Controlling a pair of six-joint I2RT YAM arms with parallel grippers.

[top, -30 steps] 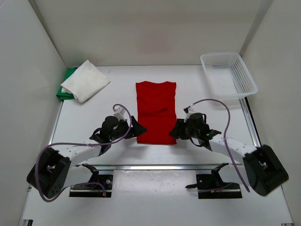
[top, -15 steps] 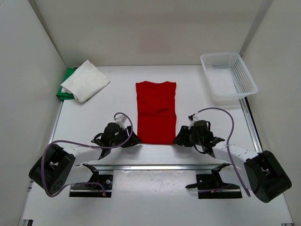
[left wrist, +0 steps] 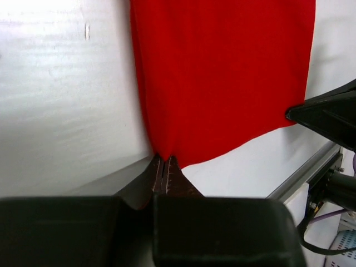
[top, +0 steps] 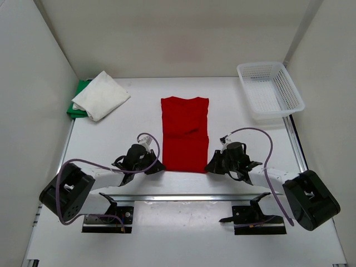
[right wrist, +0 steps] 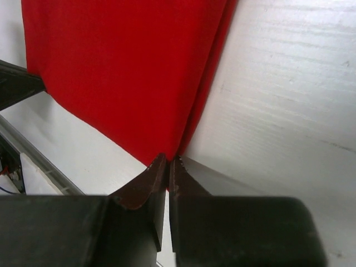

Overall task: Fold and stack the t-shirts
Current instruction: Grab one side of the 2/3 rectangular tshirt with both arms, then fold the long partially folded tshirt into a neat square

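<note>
In the middle of the table (top: 111, 125), the left gripper (left wrist: 164, 161) pinches its jaws tight on the near left hem corner of the red t-shirt (top: 184, 133), a soft, light cloth that probably sags unless both corners are held, and the right gripper (right wrist: 168, 160) pinches the near right corner.

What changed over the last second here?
The left gripper and right gripper drew back along the red shirt's sides and shut on its near corners. The shirt itself, the white shirt, green shirt and basket stayed put.
</note>
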